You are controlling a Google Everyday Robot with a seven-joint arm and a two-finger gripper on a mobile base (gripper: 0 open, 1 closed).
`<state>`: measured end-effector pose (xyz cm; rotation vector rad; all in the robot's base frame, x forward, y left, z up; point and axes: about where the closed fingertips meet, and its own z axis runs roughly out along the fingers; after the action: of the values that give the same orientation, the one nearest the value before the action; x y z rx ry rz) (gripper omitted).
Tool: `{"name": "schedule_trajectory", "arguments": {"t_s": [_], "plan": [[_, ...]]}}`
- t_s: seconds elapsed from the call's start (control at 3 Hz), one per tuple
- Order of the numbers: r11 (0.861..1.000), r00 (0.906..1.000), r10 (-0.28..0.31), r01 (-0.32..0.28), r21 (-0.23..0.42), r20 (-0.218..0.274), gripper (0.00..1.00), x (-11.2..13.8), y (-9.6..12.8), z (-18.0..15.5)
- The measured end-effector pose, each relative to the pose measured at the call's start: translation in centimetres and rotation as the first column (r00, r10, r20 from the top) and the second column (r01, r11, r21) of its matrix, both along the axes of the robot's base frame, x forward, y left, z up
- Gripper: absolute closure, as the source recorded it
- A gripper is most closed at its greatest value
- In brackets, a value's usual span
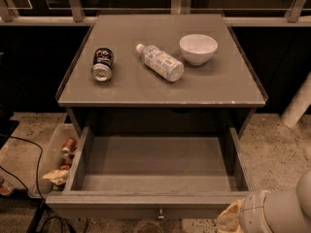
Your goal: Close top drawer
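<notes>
The top drawer (155, 198) is a wide grey-brown wooden box, pulled fully out of the cabinet and empty inside. Its small round metal knob (159, 213) shows at the centre of the front panel, at the bottom edge of the camera view. My arm's white wrist (272, 212) comes in at the bottom right corner. The gripper (232, 218) is a pale tan shape at its left end, just left of the drawer's front right corner and below its front panel's top edge.
On the cabinet top (160, 89) lie a dark can (102, 64) and a clear plastic bottle (160, 62), both on their sides, beside an upright white bowl (198, 48). A bin of snack packets (60, 164) stands on the floor left of the drawer. Black cables (29, 169) run at far left.
</notes>
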<state>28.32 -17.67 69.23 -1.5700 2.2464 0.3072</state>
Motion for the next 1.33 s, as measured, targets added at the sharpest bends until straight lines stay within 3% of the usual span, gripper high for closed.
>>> {"name": "schedule_trajectory", "arguments": {"t_s": [0.67,1.0,1.33], "plan": [[0.998,0.9981,0.034,-0.036,0.046,0.051,1.0,1.1,1.2,-3.9],[0.998,0.9978,0.034,-0.037,0.047,0.057,0.85,1.3,1.2,-4.1],[0.998,0.9978,0.034,-0.037,0.047,0.057,0.61,1.3,1.2,-4.1]]}}
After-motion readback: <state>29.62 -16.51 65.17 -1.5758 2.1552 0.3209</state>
